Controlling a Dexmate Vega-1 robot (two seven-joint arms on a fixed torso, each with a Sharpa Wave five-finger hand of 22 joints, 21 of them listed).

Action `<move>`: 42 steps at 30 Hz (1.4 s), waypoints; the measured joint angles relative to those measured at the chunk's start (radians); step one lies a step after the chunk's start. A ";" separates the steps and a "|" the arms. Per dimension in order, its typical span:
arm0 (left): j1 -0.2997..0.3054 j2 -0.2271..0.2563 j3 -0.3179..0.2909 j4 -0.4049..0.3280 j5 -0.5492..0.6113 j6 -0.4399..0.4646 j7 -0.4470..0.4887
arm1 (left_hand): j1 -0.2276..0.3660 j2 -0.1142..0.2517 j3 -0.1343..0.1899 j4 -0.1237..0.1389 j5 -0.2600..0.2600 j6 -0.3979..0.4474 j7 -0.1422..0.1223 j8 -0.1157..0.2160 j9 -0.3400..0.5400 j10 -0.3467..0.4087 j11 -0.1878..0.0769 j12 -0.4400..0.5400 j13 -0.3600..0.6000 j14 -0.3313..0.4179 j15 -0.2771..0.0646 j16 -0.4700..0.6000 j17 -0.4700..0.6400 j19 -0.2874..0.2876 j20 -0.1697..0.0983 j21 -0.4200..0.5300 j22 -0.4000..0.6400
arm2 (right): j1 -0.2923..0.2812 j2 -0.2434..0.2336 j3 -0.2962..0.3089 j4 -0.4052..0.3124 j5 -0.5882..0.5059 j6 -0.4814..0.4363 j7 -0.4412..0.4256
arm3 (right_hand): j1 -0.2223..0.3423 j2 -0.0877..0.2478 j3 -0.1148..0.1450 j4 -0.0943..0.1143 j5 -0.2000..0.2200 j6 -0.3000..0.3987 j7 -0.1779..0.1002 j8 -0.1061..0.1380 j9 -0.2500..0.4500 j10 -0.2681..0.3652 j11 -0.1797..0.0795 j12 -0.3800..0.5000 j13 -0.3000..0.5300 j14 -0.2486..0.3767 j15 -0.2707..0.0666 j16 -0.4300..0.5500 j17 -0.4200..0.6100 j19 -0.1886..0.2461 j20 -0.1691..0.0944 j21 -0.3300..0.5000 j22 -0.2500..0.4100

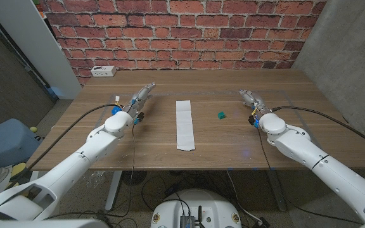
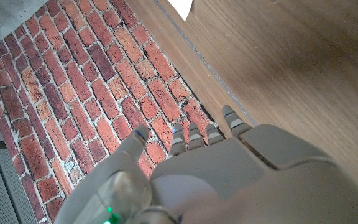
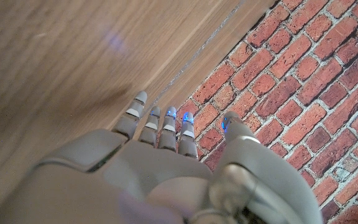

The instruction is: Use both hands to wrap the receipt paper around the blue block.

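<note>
Small teal block point(image 1: 221, 115), shape indistinct

Even, soft light fell on the worktop point(image 1: 233, 136); shadows were faint, and both wrist views blurred close up.

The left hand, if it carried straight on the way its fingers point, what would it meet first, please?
Probably nothing on the wooden table: the left hand points past its far edge toward the red brick wall, though depth is unclear.

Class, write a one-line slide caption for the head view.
Both hands, left hand and right hand, wait open either side of the receipt paper; small block sits beside it.
</note>
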 measured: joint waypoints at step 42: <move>-0.153 0.164 0.157 -0.093 0.410 0.157 -0.116 | 0.073 0.027 0.020 -0.075 -0.008 0.134 -0.052 0.000 0.005 0.088 -0.041 0.000 0.000 0.052 -0.016 0.004 0.000 0.016 0.027 -0.016 0.005 | 0.002 0.024 -0.189 -0.230 -0.324 -0.446 -0.168 | 0.167 -0.077 0.023 -0.071 -0.004 0.208 -0.008 0.023 0.005 0.161 -0.054 0.021 0.005 0.128 -0.101 0.022 -0.007 0.094 -0.018 0.019 0.000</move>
